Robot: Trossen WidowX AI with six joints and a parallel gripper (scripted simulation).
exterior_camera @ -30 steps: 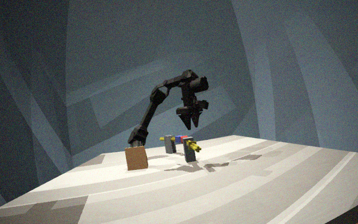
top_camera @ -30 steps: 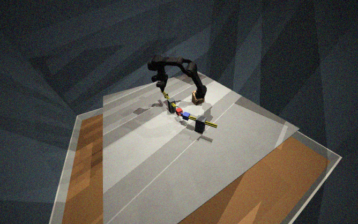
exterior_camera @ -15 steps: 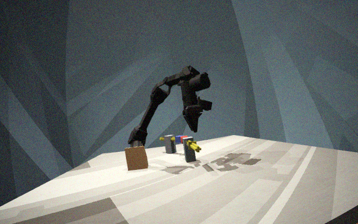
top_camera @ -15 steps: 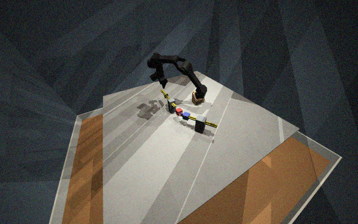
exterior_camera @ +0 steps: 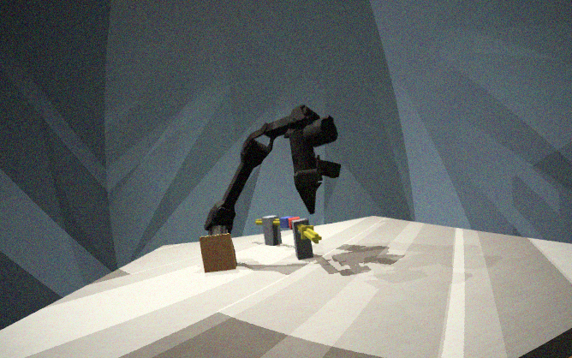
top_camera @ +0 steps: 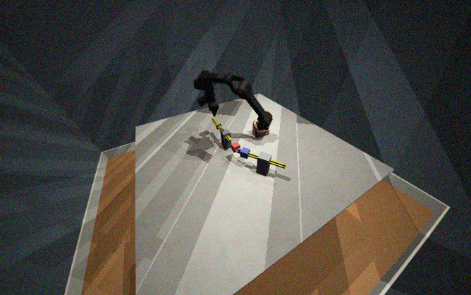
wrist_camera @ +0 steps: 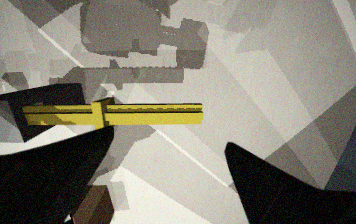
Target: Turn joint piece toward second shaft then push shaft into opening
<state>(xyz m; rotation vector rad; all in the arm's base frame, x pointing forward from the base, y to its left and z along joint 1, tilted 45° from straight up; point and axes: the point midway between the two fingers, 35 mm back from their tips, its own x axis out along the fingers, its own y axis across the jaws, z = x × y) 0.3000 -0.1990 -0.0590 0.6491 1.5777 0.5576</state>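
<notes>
The claw hung wide open and empty above the outer end of the second shaft. In the wrist view that yellow shaft lay crosswise, its long axis running nine to three o'clock, free tip at three. Its block and the red joint piece sat toward nine on the worktop (the push presumably runs that way).
</notes>
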